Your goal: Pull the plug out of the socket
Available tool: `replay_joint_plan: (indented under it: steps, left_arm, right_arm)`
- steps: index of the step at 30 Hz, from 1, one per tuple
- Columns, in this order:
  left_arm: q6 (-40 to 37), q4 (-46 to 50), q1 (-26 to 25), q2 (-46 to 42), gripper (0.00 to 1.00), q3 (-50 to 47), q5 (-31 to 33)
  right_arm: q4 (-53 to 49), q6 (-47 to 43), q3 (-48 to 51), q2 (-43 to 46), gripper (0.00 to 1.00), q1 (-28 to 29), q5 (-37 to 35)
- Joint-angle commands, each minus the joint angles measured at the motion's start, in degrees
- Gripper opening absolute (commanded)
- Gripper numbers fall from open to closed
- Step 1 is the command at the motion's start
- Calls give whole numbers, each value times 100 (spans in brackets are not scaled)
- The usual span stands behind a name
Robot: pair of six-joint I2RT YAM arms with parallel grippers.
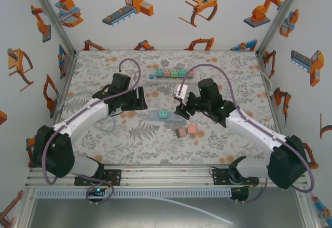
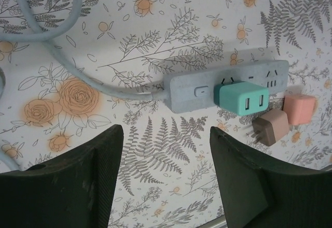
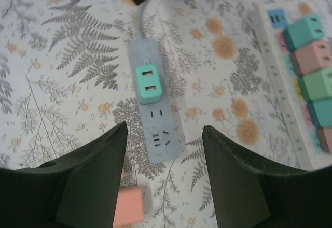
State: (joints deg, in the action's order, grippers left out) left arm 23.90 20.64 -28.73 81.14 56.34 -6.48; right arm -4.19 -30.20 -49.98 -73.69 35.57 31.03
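Right gripper (image 3: 163, 127) spread over right end of grey power strip (image 3: 158, 142); teal plug (image 3: 148, 84) seated mid-strip. Left gripper (image 2: 165, 129) spread too. Loose pink plug (image 2: 300, 109), brown plug (image 2: 271, 127) just near of strip.

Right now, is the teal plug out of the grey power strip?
No, the teal plug sits seated in the grey power strip, pressed flat against its face.
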Motion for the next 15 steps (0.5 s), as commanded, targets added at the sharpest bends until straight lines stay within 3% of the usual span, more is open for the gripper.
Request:
replay_joint_plan:
  steps: [1,15]
  left_arm:
    - [59,-150,67,185,64,133,-244]
    - [-210,-572,188,942,63,114,-573]
  right_arm:
    - [117,-1056,-266,-376,57,44,826]
    - [287,-1103,-1140,-2439,55,95,1447]
